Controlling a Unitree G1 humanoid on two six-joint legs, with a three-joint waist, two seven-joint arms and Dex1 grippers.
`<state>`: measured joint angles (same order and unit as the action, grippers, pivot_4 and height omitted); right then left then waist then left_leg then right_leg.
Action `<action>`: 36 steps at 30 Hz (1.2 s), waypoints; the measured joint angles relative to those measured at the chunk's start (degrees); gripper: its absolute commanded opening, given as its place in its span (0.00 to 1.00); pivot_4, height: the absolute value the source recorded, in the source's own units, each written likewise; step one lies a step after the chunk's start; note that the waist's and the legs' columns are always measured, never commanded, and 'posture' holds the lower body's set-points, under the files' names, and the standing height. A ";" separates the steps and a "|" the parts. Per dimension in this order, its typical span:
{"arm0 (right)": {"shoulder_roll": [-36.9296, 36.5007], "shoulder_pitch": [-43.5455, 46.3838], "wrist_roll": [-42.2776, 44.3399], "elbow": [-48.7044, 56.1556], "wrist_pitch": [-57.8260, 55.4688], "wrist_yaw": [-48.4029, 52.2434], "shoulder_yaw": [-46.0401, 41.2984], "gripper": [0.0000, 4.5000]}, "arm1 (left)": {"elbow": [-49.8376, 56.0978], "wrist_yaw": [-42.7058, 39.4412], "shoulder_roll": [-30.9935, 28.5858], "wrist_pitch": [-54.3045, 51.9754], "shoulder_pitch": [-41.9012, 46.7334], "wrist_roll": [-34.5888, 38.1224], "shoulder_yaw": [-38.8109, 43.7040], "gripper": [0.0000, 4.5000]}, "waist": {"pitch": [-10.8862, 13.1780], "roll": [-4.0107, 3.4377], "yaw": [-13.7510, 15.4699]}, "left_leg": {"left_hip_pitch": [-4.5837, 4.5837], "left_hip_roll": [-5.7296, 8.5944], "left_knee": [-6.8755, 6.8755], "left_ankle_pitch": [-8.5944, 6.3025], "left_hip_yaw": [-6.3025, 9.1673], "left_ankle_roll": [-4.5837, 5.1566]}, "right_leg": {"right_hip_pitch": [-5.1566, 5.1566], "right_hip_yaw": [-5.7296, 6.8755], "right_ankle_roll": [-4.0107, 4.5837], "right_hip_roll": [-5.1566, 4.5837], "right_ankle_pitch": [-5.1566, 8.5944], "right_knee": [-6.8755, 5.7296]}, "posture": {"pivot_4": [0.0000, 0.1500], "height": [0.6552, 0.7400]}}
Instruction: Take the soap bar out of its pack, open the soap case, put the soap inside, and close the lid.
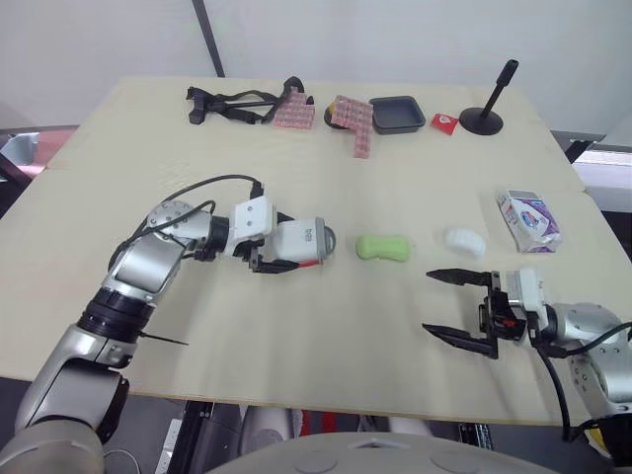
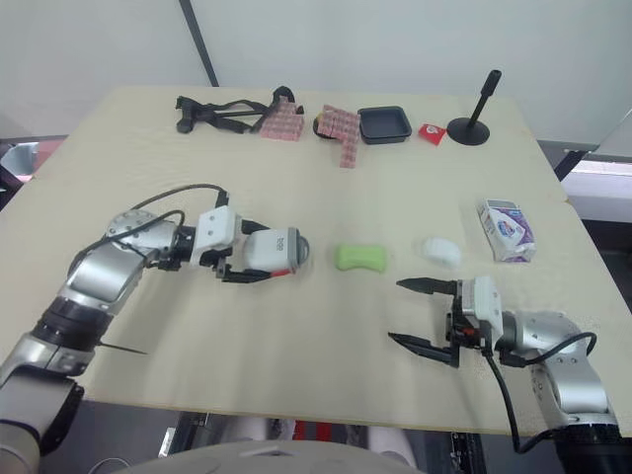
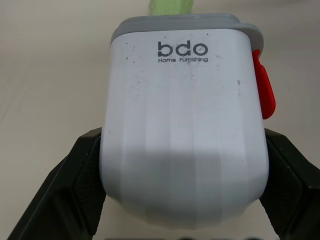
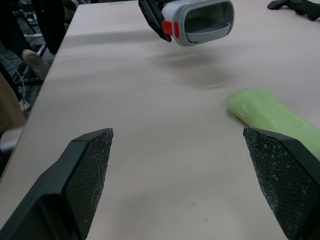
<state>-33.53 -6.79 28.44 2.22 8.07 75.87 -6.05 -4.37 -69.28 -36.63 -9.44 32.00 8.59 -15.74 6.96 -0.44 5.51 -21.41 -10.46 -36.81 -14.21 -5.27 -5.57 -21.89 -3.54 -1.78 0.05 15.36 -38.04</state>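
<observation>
Green soap bar, smooth, rounded and waxy-looking, lies bare mid-table on the pale wood-grain table. At its 9 o'clock is the soap case: glossy white shell, grey lid rim, red latch. The left gripper clamps it by the flanks, lid end toward the bar, likely steadying it for opening. The right gripper sits at the bar's 4 o'clock, empty, textured fingers spread wide, apparently staged to work the latch. The printed carton pack lies far out at 3 o'clock.

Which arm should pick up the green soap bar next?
Right. The right tool is open and empty, with the green soap bar lying just ahead of it. The left tool is shut on the soap case, so it is occupied.
</observation>
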 measured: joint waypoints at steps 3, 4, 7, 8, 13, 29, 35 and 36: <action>0.56 -0.86 -0.46 -1.17 2.00 -0.38 0.27 1.00 | -2.02 -0.76 0.00 0.06 2.38 -2.38 -1.49 0.78 | 0.00 0.00 0.03 | -0.01 0.01 0.01 0.00 0.01 0.00 | 0.01 0.00 0.00 0.00 0.00 0.03 | 1.00 1.00; 0.68 -1.22 -0.55 -1.30 2.39 -0.42 0.33 1.00 | -2.75 -1.19 -0.01 0.34 3.13 -3.09 -2.15 0.78 | 0.00 0.01 0.03 | -0.01 0.00 0.01 0.00 0.01 0.00 | 0.02 0.00 0.00 0.01 0.00 0.04 | 1.00 1.00; 0.99 -1.41 -0.69 -1.42 3.04 -0.60 0.85 1.00 | -4.74 -2.89 -0.19 2.21 5.56 -5.93 -4.36 0.78 | 0.00 0.01 -0.01 | 0.00 0.00 0.02 0.00 0.01 0.00 | 0.02 0.01 -0.01 0.01 0.00 0.04 | 1.00 1.00; 1.00 -1.40 -0.69 -1.42 3.15 -0.73 0.94 1.00 | -5.48 -3.66 -0.35 2.52 6.73 -6.68 -5.26 0.78 | 0.00 0.00 0.01 | 0.00 0.00 0.02 0.00 0.01 0.00 | 0.03 0.01 -0.01 0.01 0.00 0.04 | 1.00 1.00; 1.39 -1.82 -0.41 -1.36 2.81 -1.68 1.01 1.00 | -6.32 -6.29 -0.56 1.10 9.80 -8.85 -7.54 0.78 | 0.00 0.01 0.10 | 0.00 0.00 0.03 0.00 0.01 0.00 | 0.04 0.02 -0.01 0.00 0.00 0.06 | 1.00 1.00; 3.55 -4.22 3.64 2.38 -4.56 -9.21 0.04 1.00 | -6.35 -8.53 0.68 -2.89 14.55 -15.34 -11.73 0.78 | 0.00 0.01 0.79 | -0.01 0.01 0.06 -0.01 0.02 0.00 | 0.07 0.04 -0.01 0.00 -0.01 0.13 | 1.00 1.00; 3.47 -4.85 3.21 2.66 -4.35 -8.08 0.16 1.00 | -6.06 -10.06 0.57 -3.20 15.19 -15.97 -12.01 0.78 | 0.01 0.00 0.73 | 0.00 0.01 0.08 -0.01 0.02 0.00 | 0.07 0.04 -0.01 -0.01 -0.01 0.13 | 1.00 1.00; 3.47 -4.89 3.15 2.66 -4.30 -7.94 0.16 1.00 | -5.97 -10.22 0.57 -3.28 15.19 -15.96 -12.01 0.78 | 0.00 0.00 0.72 | 0.00 0.01 0.08 -0.01 0.02 0.00 | 0.08 0.04 -0.01 -0.01 -0.01 0.13 | 1.00 1.00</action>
<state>-30.06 -11.68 31.59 4.88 3.77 67.93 -5.89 -10.33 -79.51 -36.06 -12.72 47.19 -7.38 -27.75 6.97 -0.44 6.23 -21.41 -10.46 -36.72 -14.21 -5.26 -5.57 -21.81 -3.51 -1.79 0.04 15.36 -37.91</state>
